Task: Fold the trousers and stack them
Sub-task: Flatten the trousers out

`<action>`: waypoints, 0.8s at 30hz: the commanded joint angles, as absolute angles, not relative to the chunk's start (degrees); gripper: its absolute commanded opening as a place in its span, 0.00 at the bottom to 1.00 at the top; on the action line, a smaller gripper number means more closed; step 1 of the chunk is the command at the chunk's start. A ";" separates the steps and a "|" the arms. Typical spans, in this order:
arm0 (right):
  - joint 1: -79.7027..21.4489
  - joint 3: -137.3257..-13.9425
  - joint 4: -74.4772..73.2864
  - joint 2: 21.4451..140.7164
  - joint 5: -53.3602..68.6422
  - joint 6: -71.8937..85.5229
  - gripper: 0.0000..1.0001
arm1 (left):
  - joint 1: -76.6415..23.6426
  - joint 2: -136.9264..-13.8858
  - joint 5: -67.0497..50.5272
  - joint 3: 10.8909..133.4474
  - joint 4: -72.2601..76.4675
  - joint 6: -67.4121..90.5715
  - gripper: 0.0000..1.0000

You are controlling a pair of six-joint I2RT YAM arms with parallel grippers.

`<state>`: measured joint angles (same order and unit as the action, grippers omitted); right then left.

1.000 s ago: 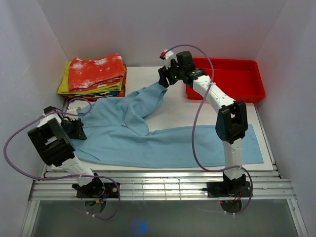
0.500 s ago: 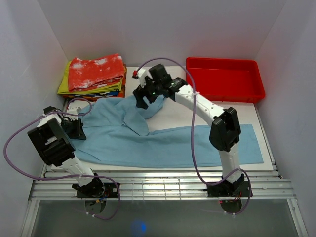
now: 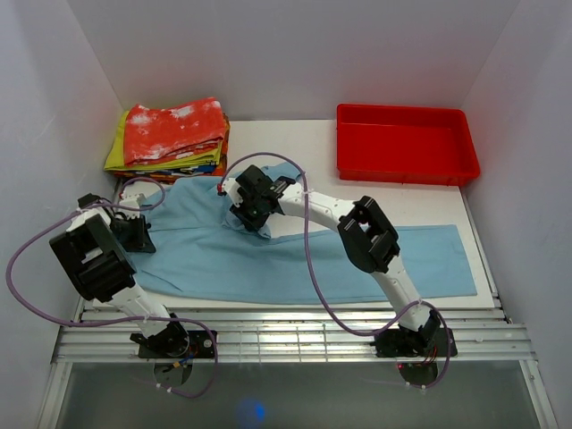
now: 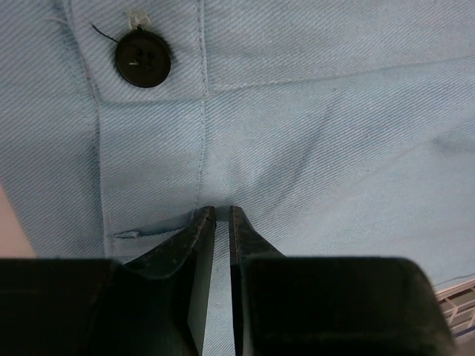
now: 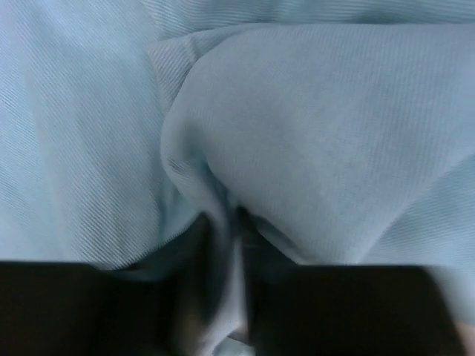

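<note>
Trousers [image 3: 206, 259] pinched in both tools: left tool [image 4: 215, 213] at waistband, right tool [image 5: 223, 220] on fold.

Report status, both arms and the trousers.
Left gripper shut on trousers at the waist. Right gripper shut on a bunched fold. One leg flat along near edge. Nothing in the way.

The table [image 3: 279, 134] bears trousers [image 3: 268, 264], a red tray [image 3: 407, 110] and folded clothes [image 3: 174, 130].

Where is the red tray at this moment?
In the top view, the red tray sits at the far right of the table, beyond the trousers; the folded clothes lie at the far left.
</note>
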<state>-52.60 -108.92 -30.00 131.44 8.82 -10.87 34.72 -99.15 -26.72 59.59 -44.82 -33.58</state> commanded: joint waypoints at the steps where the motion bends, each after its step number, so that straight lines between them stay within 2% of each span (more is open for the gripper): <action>1: -51.33 -107.59 -28.65 126.75 5.01 -12.83 0.11 | 34.98 -99.23 -22.94 56.60 -43.95 -34.72 0.24; 2: -51.07 -107.06 -29.00 125.69 4.84 -13.18 0.08 | 34.98 -99.49 -22.50 56.51 -43.86 -34.72 0.20; 5: -48.96 -103.46 -29.35 119.99 4.30 -13.62 0.08 | 34.98 -100.63 -21.71 57.13 -43.68 -34.72 0.15; 6: -48.17 -101.53 -29.44 116.58 4.92 -13.62 0.08 | 34.98 -100.81 -21.45 57.22 -43.59 -34.63 0.10; 10: -43.61 -98.28 -32.95 108.91 6.59 -14.06 0.08 | 34.98 -101.51 -19.17 57.66 -42.63 -34.98 0.00; 16: -32.89 -91.68 -40.25 97.66 6.42 -19.84 0.08 | 35.42 -103.01 -15.47 57.92 -40.79 -36.03 0.00; 24: -10.92 -83.76 -46.23 88.34 5.80 -36.90 0.08 | 37.26 -104.06 -12.04 61.25 -40.34 -38.76 0.00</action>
<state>-16.47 -85.54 -41.63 91.29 6.37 -27.53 35.09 -100.57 -24.12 60.90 -44.25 -34.24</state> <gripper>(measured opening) 0.088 0.014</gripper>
